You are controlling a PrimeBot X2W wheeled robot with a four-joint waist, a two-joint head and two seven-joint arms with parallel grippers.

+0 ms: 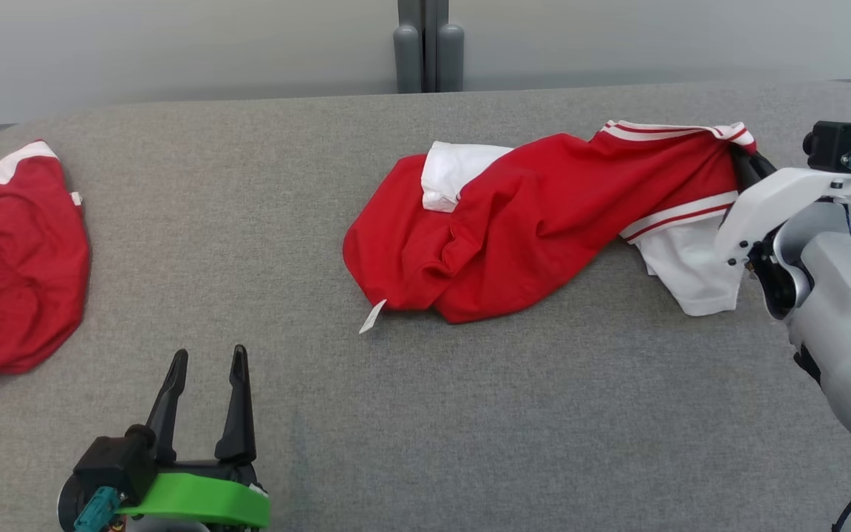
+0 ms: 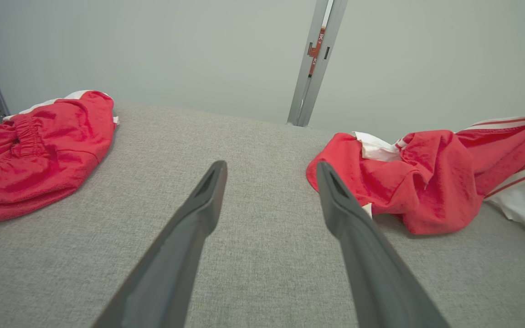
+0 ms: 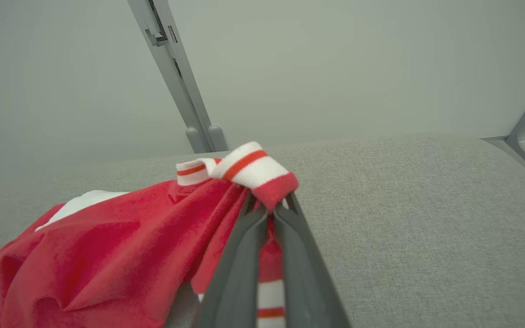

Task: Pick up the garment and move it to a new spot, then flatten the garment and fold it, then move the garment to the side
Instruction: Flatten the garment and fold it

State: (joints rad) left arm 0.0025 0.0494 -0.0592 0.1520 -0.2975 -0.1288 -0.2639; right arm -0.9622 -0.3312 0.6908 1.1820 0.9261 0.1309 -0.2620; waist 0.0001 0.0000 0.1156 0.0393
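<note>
Your left gripper (image 1: 210, 353) hangs with jaws apart, gripping nothing. The crumpled red-and-white fabric garment (image 1: 544, 214) lies ahead to its right, its long axis running sideways toward your right gripper (image 3: 269, 207), which is clamped on its striped band (image 3: 253, 168).

Right fingers (image 1: 756, 168) mostly behind garment (image 1: 544, 222), seemingly

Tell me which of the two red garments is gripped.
The red-and-white striped-trim garment toward the right: the right gripper is shut on its striped edge. The left red garment lies free.
</note>
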